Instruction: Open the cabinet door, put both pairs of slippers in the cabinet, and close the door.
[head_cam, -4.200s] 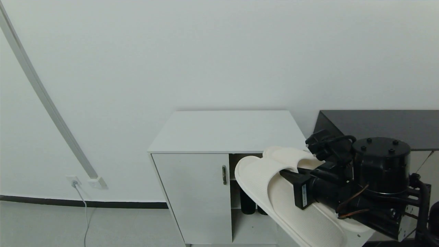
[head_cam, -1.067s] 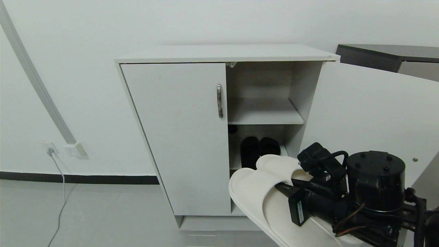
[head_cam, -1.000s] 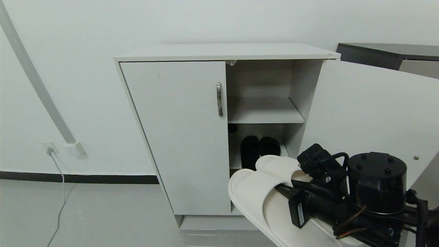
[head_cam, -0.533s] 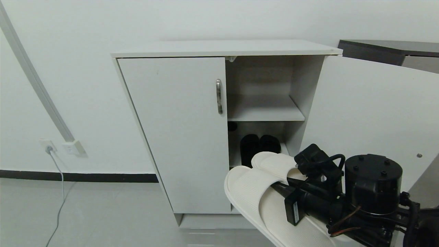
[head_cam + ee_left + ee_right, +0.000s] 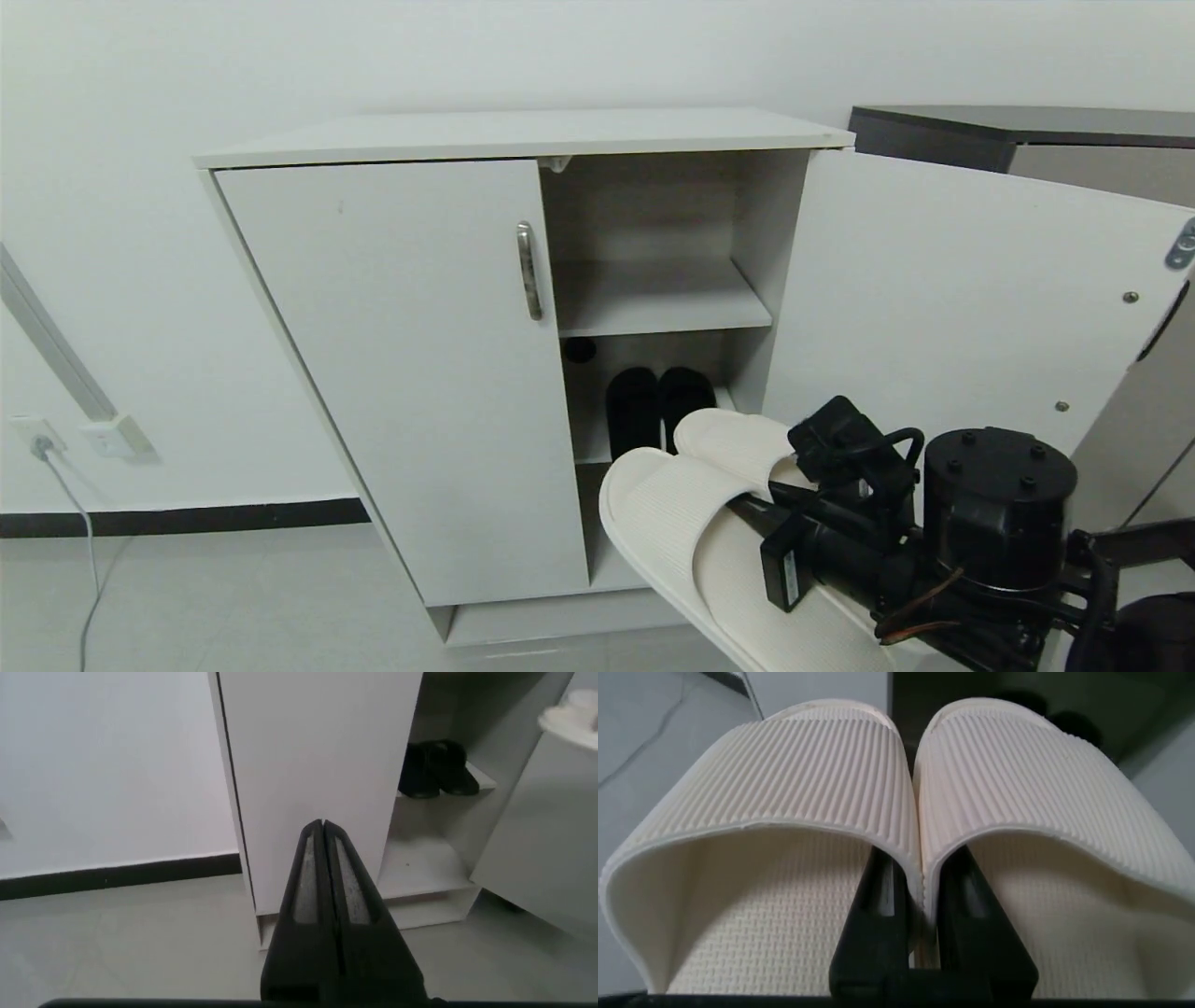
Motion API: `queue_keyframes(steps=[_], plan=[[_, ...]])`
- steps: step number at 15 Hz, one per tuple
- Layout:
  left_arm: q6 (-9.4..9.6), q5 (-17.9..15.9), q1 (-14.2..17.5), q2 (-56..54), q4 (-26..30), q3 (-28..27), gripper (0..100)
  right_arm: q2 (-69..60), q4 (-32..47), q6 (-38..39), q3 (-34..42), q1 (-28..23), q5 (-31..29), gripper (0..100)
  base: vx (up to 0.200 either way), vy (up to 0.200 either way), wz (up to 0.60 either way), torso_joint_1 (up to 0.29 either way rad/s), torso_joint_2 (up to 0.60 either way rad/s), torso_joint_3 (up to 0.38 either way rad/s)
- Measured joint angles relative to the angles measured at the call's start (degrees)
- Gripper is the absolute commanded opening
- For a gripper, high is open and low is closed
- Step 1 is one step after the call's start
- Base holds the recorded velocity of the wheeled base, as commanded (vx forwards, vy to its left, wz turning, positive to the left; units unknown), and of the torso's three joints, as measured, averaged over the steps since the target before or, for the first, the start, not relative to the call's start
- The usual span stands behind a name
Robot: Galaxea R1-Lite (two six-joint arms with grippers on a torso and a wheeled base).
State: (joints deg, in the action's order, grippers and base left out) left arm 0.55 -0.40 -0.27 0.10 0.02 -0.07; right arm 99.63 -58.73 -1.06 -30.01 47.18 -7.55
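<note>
A white cabinet [image 5: 523, 135] stands against the wall with its right door [image 5: 952, 308] swung open and its left door [image 5: 401, 373] closed. A pair of black slippers [image 5: 658, 406] rests on the middle shelf, also seen as black slippers [image 5: 437, 767] in the left wrist view. My right gripper [image 5: 780, 518] is shut on the pair of white slippers [image 5: 691, 504], pinching their inner edges together in front of the open compartment. The ribbed straps of the white slippers [image 5: 906, 803] point toward the cabinet. My left gripper [image 5: 322, 835] is shut and holds nothing, low before the closed door.
The upper shelf [image 5: 653, 299] is bare and so is the bottom shelf [image 5: 416, 863]. A dark cabinet [image 5: 1027, 131] stands behind the open door on the right. A wall socket with a cable [image 5: 37, 443] sits at the far left above grey floor.
The camera has dropped from above the cabinet top and shifted, so the cabinet sits further left. The right gripper still holds the white slippers, now slightly closer to the opening.
</note>
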Motion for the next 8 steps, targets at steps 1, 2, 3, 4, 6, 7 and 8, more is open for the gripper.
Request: queue_keyframes(steps=[1, 2, 3, 4, 6, 7, 8], plan=[[-0.01, 0.00, -0.02, 0.00, 0.02, -0.02, 0, 1.08, -1.29, 0.20, -1.49, 0.34, -1.56, 0, 0.000, 0.000, 0.00, 0.000, 0.00, 0.000], [-0.01, -0.04, 0.02, 0.00, -0.02, -0.02, 0, 2.24, -1.23, 0.95, -3.80, 0.91, -5.62, 0, 0.000, 0.000, 0.00, 0.000, 0.00, 0.000], [-0.01, -0.11, 0.05, 0.00, -0.02, -0.02, 0, 3.62, -0.66, 2.01, -6.86, 1.66, -10.11, 0, 0.000, 0.000, 0.00, 0.000, 0.00, 0.000], [-0.01, -0.11, 0.02, 0.00, -0.02, -0.02, 0, 5.63, 1.12, 3.29, -11.17, 2.88, -15.38, 0, 0.000, 0.000, 0.00, 0.000, 0.00, 0.000], [-0.09, -0.11, 0.02, 0.00, -0.02, -0.02, 0, 9.00, 7.20, 5.24, -18.85, 5.30, -23.05, 0, 0.000, 0.000, 0.00, 0.000, 0.00, 0.000], [-0.11, -0.11, 0.00, 0.00, -0.02, -0.02, 0, 10.18, 11.30, 6.17, -22.41, 6.24, -25.89, 0, 0.000, 0.000, 0.00, 0.000, 0.00, 0.000], [-0.06, -0.11, -0.02, 0.00, -0.02, -0.02, 0, 11.12, 16.55, 7.55, -26.76, 6.96, -28.94, 0, 0.000, 0.000, 0.00, 0.000, 0.00, 0.000]])
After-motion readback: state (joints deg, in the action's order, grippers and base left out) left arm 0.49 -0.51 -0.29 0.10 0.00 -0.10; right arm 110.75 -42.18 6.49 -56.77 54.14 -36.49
